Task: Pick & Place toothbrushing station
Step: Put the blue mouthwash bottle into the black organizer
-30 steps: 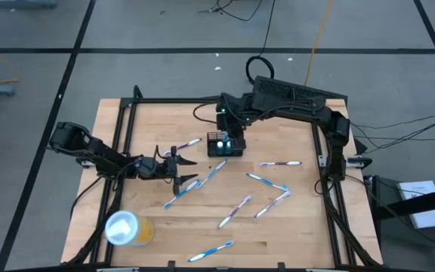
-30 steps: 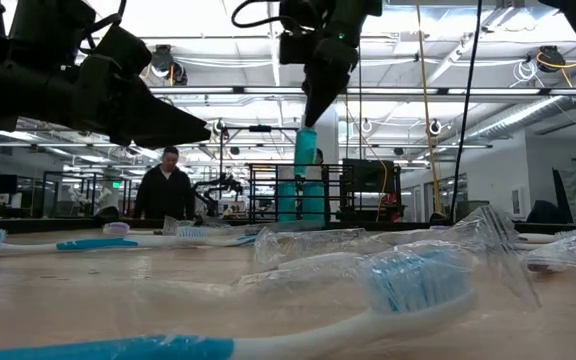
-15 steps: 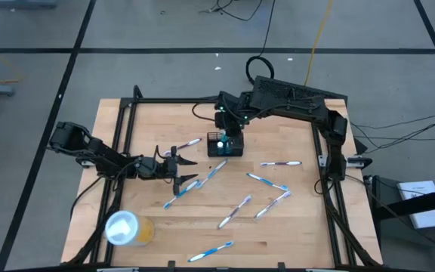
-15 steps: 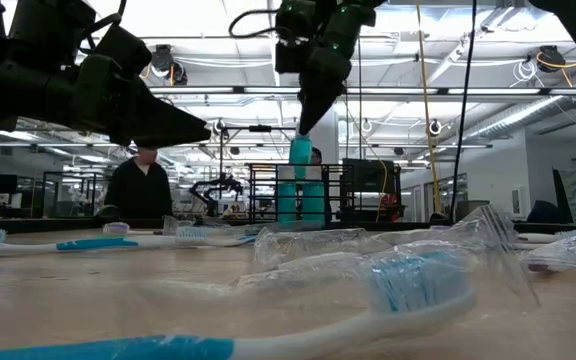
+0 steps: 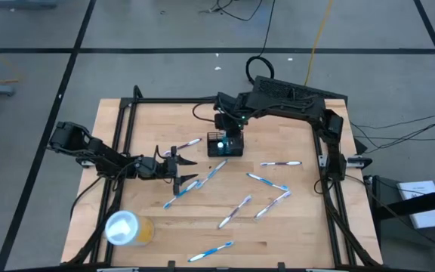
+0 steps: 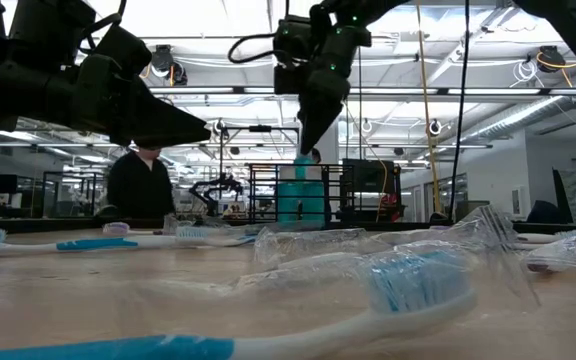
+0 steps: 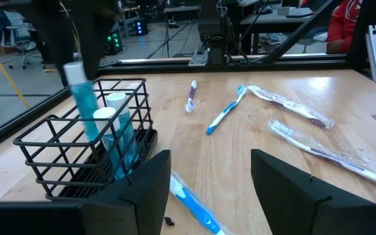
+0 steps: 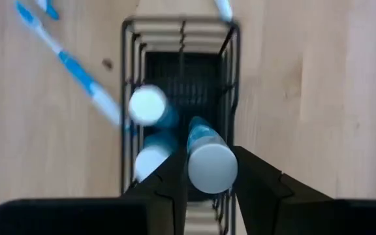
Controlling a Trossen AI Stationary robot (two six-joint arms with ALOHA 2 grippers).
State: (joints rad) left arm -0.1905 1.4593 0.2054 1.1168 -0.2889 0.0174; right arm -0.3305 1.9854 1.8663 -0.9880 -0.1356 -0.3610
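Note:
The black wire holder (image 5: 225, 144) stands on the table's far middle; it also shows in the left wrist view (image 7: 90, 153) and the right wrist view (image 8: 181, 39). Two blue tubes with white ends (image 8: 147, 104) stand in it. My right gripper (image 8: 212, 179) is straight above it, shut on a third blue tube (image 7: 80, 104). My left gripper (image 5: 178, 171) is open and empty, low over the table left of the middle, pointing toward the holder. My right gripper pinches the blue tube at its white upper end (image 8: 211, 166) between its two fingers. The fingers come from above and point down. The tube stands about upright, and its lower part reaches down inside the holder (image 6: 303, 190).
Several blue-and-white toothbrushes, some in clear wrap, lie across the table's middle and near part (image 5: 236, 210). A yellow cup with a white lid (image 5: 127, 228) stands near the front left corner. A person (image 6: 138, 185) is in the room beyond the table.
My right gripper has gone down toward the holder with the blue tube, which stays upright and has sunk deeper into the holder.

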